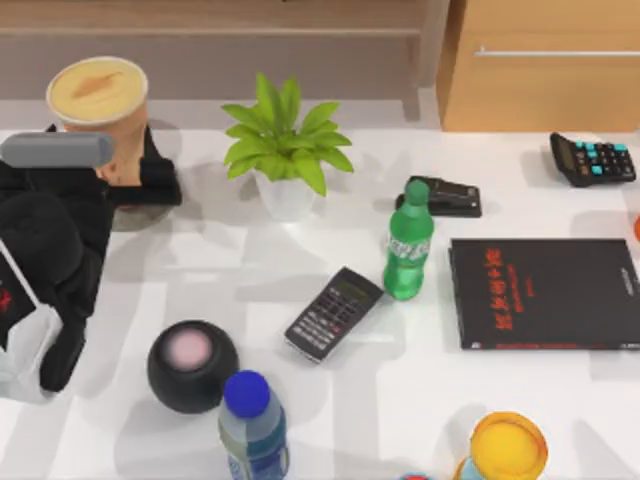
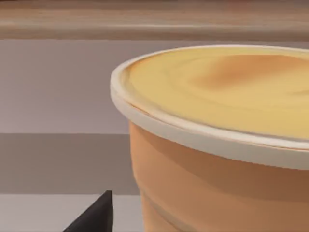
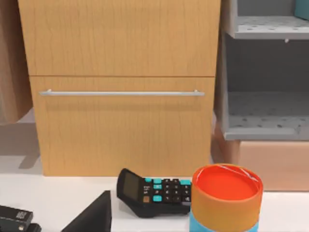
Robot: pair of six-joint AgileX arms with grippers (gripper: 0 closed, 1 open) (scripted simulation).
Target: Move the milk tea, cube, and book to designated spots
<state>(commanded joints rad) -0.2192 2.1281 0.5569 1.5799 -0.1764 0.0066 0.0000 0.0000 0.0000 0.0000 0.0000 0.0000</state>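
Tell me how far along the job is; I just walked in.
Nothing looks placed yet. In hand: the left gripper is at the milk tea at the table's far left, cup not yet lifted. Left: moving it, then the cube and book.

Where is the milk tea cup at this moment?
In the top view, the milk tea is at the far left of the table, at the back, in front of the open left gripper and well left of the potted plant.

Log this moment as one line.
left end effector: open at milk tea, top view's far left | right arm: parked | black book: untouched
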